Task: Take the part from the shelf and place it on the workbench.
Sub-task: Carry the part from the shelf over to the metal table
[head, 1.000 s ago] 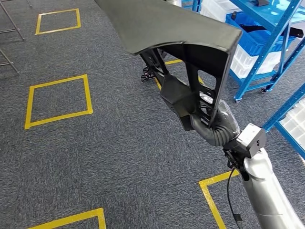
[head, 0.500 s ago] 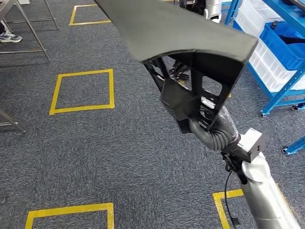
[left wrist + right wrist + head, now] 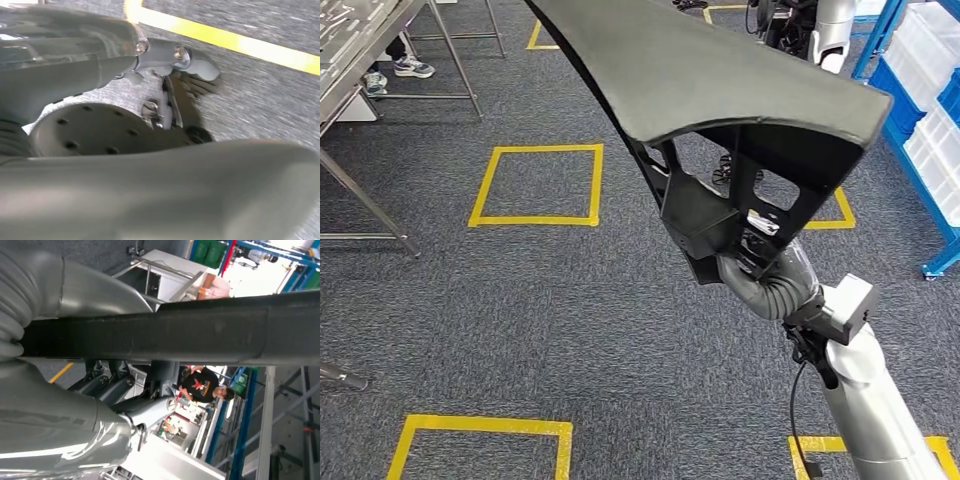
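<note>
Gripping the part (image 3: 712, 85) from beneath, my right hand (image 3: 761, 262) is closed around the ribbed bracket on its underside, the fingers tucked in under the dark frame so I cannot make out each one. The part is a long black panel, broad and slightly curved on top, and I hold it up in the air over the grey carpet (image 3: 546, 300), its long end running away from me toward the upper left of the head view. In the right wrist view the same part (image 3: 188, 335) crosses as a dark bar right in front of my right hand (image 3: 56, 425), pressed against it. My left hand (image 3: 113, 165) hangs low over the carpet near a yellow tape line (image 3: 234, 42); the picture is blurred, and I cannot tell whether its fingers are apart or together.

Compared with a second ago, the whole head view has swung: the blue shelf (image 3: 924, 110) that took up the right side now sits only at the right edge, and a metal-legged surface (image 3: 350, 60) has come into sight at the upper left, with a person's shoes (image 3: 403, 68) under it. The yellow floor squares (image 3: 539, 185) have shifted with the turn. My grip on the part looks unchanged.
</note>
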Tool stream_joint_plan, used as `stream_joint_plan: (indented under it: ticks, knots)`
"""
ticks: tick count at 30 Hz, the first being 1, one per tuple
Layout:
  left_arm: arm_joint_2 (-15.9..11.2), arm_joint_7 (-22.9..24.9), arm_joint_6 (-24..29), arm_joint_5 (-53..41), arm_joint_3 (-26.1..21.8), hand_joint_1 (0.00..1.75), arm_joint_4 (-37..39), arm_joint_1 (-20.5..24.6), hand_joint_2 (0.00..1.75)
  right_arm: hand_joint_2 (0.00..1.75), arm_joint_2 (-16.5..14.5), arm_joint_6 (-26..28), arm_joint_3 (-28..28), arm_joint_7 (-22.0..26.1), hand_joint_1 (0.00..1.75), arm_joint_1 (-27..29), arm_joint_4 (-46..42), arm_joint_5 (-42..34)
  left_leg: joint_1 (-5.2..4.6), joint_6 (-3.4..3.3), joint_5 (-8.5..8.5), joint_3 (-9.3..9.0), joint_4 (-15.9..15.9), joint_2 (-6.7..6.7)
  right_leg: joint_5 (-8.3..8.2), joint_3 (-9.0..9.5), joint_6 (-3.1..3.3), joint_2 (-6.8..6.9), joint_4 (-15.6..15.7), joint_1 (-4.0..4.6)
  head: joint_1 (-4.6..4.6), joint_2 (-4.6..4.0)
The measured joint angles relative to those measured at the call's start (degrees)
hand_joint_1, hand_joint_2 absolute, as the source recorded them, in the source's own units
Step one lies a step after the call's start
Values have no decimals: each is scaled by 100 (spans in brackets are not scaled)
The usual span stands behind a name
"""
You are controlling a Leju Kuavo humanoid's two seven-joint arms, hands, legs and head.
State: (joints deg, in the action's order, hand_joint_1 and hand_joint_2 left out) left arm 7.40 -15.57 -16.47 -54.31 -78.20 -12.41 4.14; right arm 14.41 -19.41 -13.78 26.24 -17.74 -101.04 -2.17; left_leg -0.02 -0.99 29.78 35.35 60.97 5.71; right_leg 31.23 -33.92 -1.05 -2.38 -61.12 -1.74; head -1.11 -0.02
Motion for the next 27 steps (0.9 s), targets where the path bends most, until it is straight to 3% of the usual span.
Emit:
stream_joint_plan:
  ticks: [2,3,5,6,7,9,11,13,15,17,18,19,21,22,23,25,27]
  knots:
    - [-20,59,39,-18,0,0,0,-3,175,175,-3,-3,8,5,175,-11,-1,-3,-8,48,164,112,256,-261,8,28,55,119,11,-3,-2,0]
    - [-21,74,43,-21,0,0,0,6,175,175,-1,-4,16,8,175,-12,-2,-4,-8,72,320,257,558,-402,18,38,75,186,11,5,-3,1]
    - [-24,133,71,-23,0,0,0,22,175,175,3,-9,41,14,175,-7,-2,-6,8,97,623,640,1299,-493,42,48,107,335,10,24,-3,1]
    - [-26,183,97,-27,0,0,0,17,175,175,5,-13,57,19,175,-1,-2,-6,11,94,681,778,1553,-503,58,57,118,409,10,34,-3,1]
    - [-27,249,133,-32,0,0,0,4,175,175,6,-17,76,28,175,8,-2,-8,8,78,615,800,1574,-505,76,73,124,473,10,43,-3,0]
    - [-38,374,200,-43,0,0,0,-30,175,175,6,-22,124,56,175,35,-5,-18,-21,9,218,517,977,-569,124,137,123,584,11,56,-3,0]
    - [-59,456,246,-51,0,0,0,-40,175,175,9,-25,175,82,175,64,-10,-30,-94,-67,-54,169,299,-748,172,197,102,682,17,68,-3,0]
    - [-79,532,298,-57,0,0,0,-33,175,175,14,-36,218,92,175,94,-14,-38,-160,-119,-48,61,66,-837,197,214,63,771,29,76,-3,0]
    - [-101,692,401,-77,0,0,0,-52,175,175,17,-53,250,101,175,117,-23,-32,-166,-159,-45,31,-23,-762,227,243,13,819,42,67,-3,0]
    - [-131,886,514,-103,-1,0,-2,-83,175,175,21,-68,288,131,175,138,-42,-21,-127,-196,-66,-34,-107,-674,365,205,-23,610,-123,52,-1,0]
    - [-142,965,556,-114,-2,0,-3,-91,175,175,27,-74,320,147,175,156,-49,-16,-103,-210,-72,-63,-133,-631,502,93,-32,454,-367,45,2,0]
    - [-151,1031,593,-125,-2,0,-4,-91,175,175,33,-80,354,162,175,183,-51,-15,-98,-222,-69,-71,-136,-577,656,-88,-36,334,-711,46,4,0]
    - [-157,1152,675,-157,-2,0,-4,-95,175,175,40,-93,419,180,175,251,-50,-12,-95,-231,-61,-82,-135,-457,840,-464,-55,266,-1347,46,6,0]
    - [-159,1206,716,-175,-2,0,-4,-102,175,175,40,-97,446,187,175,286,-50,-12,-91,-230,-55,-92,-132,-391,781,-552,-67,260,-1438,44,6,0]
    - [-161,1257,756,-190,-2,0,-5,-113,175,175,40,-101,477,193,175,314,-50,-13,-83,-221,-46,-109,-129,-323,607,-526,-81,251,-1298,41,6,0]
    - [-171,1316,798,-206,-3,0,-12,-138,175,175,43,-102,542,199,175,347,-50,-14,-63,-179,-8,-134,-104,-189,160,-261,-115,99,-607,16,5,0]
    - [-186,1344,809,-209,-4,0,-24,-143,175,175,51,-104,589,203,175,375,-54,-16,-53,-126,25,-103,-46,-67,-35,-68,-120,-130,-94,-10,-1,0]
